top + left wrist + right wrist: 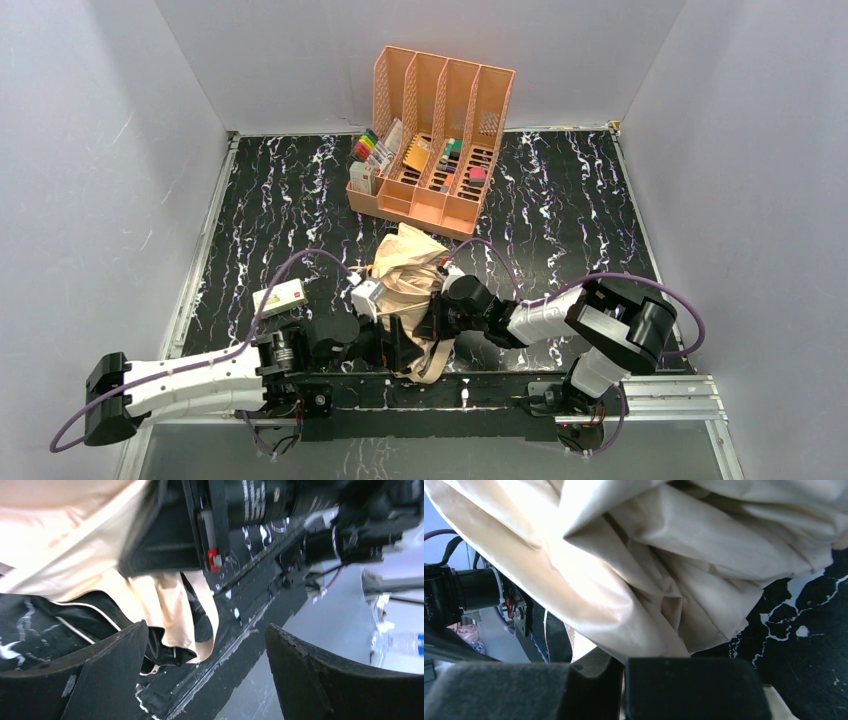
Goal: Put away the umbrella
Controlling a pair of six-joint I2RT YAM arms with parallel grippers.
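Top external: the umbrella (pixel 405 265) lies collapsed but unfurled, a crumpled tan heap straight in front of the peach file organizer (pixel 492 100), on the side nearer the arm bases, with both arms converging on it from that side. Left wrist view: the left gripper (pixel 205 642) stands wide open with nothing between its fingers, and the tan and black canopy folds hang just off one finger; it looks released, or set for a fresh hold. Right wrist view: the right gripper (pixel 623 680) is closed, and a fold of tan canopy appears pinched in it, probably to gather loose fabric. The organizer stands upright with four tall slots, coloured markers (pixel 366 150) at its left end and small mixed stationery in its low front compartments. A small cream box (pixel 281 297) sits well in front of the organizer and to its left.
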